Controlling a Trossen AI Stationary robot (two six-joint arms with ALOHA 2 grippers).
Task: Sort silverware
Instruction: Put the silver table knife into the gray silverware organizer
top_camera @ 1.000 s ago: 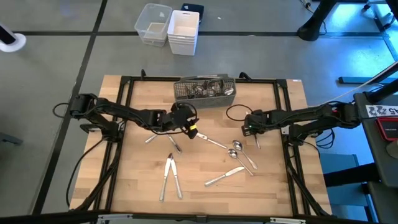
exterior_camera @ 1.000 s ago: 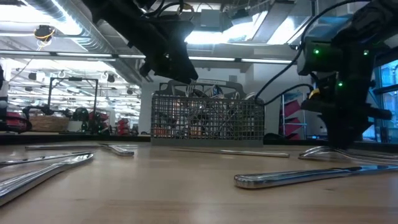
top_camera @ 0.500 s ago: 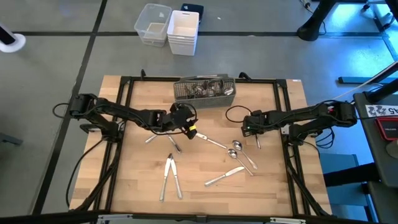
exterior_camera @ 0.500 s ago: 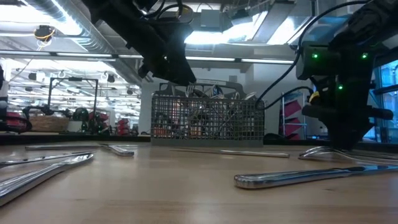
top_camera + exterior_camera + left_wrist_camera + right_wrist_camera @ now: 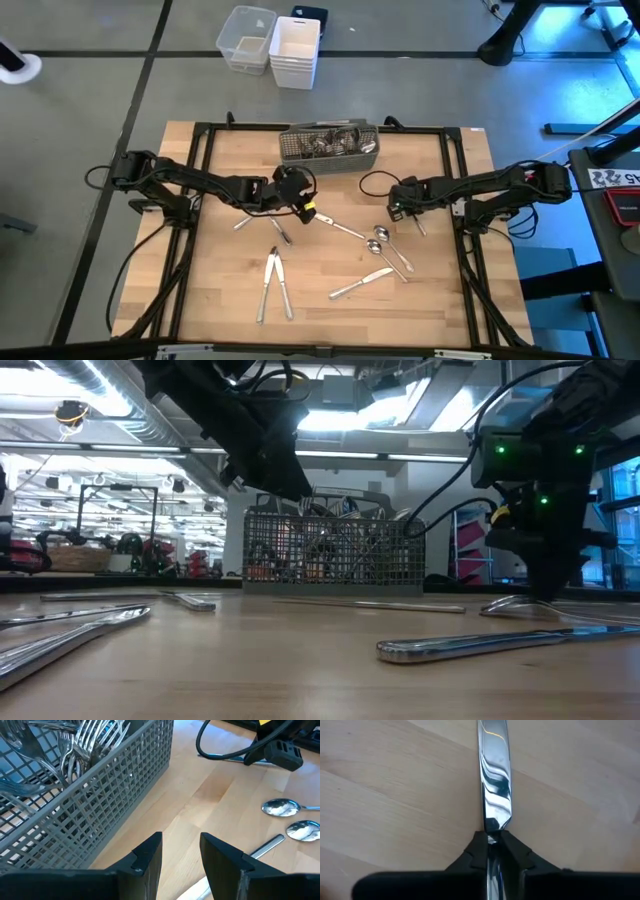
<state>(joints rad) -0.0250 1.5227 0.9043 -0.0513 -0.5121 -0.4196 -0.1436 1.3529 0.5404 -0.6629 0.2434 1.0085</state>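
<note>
Jaws of the right gripper [image 5: 492, 840] pinch a flat utensil handle [image 5: 495, 785] near the caddy [image 5: 330, 146]; lifting level should prevent slipping, while the left gripper [image 5: 181, 852] waits, jaws narrowly parted.

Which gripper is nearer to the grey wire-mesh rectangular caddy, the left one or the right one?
The left. The left gripper hovers open just in front of the grey wire-mesh rectangular caddy. The right gripper is farther away, shut on a silver table knife.
</note>
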